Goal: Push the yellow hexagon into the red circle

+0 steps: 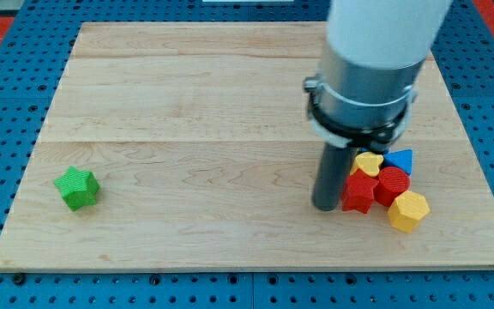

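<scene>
Pale wooden board (187, 103); blue pegboard (7, 103)

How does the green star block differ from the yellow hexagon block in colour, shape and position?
The green star has pointed arms; the yellow hexagon has flat sides. The green star lies alone near the view's left edge of the wooden board, while the yellow hexagon sits at the view's right, touching the red circle in a cluster of blocks. My tip stands close to that cluster, far from the green star. Both lie flat on the board.
</scene>
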You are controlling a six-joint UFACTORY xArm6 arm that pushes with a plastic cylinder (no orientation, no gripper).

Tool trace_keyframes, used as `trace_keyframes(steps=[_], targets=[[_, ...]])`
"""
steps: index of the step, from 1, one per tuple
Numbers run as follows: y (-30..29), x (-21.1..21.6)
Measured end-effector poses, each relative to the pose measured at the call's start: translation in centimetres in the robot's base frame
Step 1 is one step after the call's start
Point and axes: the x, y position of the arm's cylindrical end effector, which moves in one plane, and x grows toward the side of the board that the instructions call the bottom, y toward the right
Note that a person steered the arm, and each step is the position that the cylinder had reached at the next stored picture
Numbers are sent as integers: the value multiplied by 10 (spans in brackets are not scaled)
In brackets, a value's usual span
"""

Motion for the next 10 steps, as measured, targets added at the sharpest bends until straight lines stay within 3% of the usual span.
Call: trace_keyframes(steps=[1,4,6,7,8,10], targets=[[-4,28],[148,56],[142,17],[161,48],[115,50],[112,10]])
